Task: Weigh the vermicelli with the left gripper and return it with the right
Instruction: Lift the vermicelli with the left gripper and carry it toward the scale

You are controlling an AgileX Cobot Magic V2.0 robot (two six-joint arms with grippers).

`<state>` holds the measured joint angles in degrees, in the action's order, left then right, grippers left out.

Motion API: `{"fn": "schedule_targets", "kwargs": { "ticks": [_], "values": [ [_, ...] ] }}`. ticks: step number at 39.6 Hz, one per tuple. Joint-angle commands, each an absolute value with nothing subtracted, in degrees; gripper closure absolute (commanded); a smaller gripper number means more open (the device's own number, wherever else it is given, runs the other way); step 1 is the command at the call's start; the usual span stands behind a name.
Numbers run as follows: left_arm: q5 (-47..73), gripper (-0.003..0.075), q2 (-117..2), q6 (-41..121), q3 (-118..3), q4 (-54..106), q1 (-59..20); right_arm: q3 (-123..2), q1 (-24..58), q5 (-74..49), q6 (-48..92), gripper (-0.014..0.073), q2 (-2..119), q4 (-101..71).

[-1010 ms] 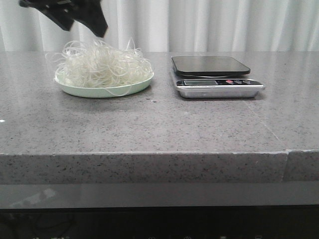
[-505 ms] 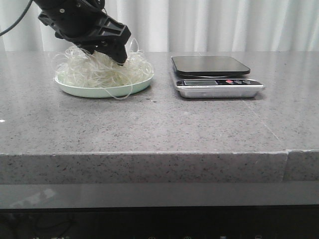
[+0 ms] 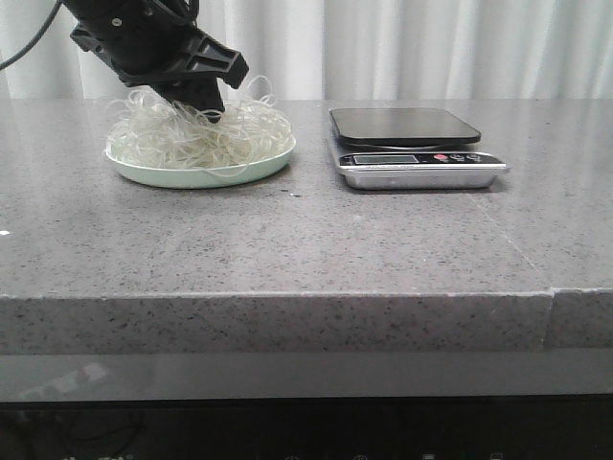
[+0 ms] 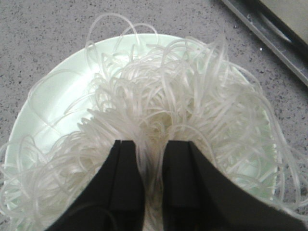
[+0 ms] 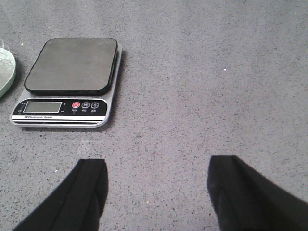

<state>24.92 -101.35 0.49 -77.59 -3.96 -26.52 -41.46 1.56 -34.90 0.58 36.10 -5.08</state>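
A speckled grey stone countertop runs in front of pale pleated curtains. On it, the dark fingertips of the bulky matte-black left gripper are pressed down into the loose tangle of thin, translucent whitish vermicelli, drawn close together with a bunch of strands pinched in the narrow gap between them, while the noodles sit heaped on the pale green round plate. The silver digital kitchen scale with its dark square platform stands bare just beside the plate, and the black right gripper hangs over bare countertop near the scale, its fingers wide apart and holding nothing.
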Motion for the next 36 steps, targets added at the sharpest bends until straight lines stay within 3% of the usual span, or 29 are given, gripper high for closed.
{"fn": "schedule_targets", "kwargs": {
  "ticks": [1,10,23,36],
  "values": [
    [24.69,0.0565,-97.94,0.39,-79.34,-3.86,-26.92,-42.98,1.27,-31.19,1.03,0.0034,36.56,-4.72],
    [25.72,0.0565,-93.98,0.39,-81.54,-3.86,-26.92,-42.98,1.27,-31.19,1.03,0.0034,36.56,-4.72],
    [29.61,0.0565,-92.15,0.39,-93.66,0.31,-27.48,-42.98,1.27,-31.19,1.03,0.0034,36.56,-4.72],
    [29.0,0.0565,-96.86,0.43,-106.81,-2.3,-35.2,-42.98,1.27,-31.19,1.03,0.0034,36.56,-4.72]
  ]
}}
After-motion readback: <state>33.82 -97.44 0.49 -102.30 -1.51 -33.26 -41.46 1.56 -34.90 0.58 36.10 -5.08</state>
